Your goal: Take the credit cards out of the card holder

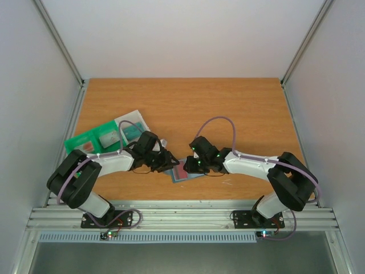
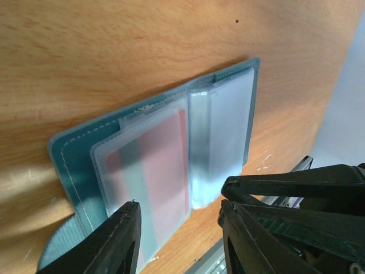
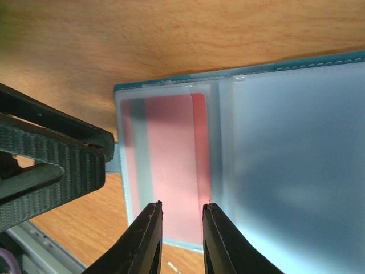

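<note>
Jaws: left gripper (image 2: 179, 208) part open, right gripper (image 3: 182, 208) just a small gap, both seem empty. Slate-blue folding card holder (image 2: 63, 154) lies unfolded btwn them, reddish-pink plastic card (image 3: 171, 154) inside its sleeve. Next: pinch card edge, pull out.

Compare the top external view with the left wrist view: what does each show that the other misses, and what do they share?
Top external only: the whole left arm and right arm, a green tray and a clear tray. Left wrist only: the holder's stitching, and that the reddish-pink card sits inside a frosted sleeve. Both: the card holder lying open on the wooden table, with the left gripper at it.
</note>
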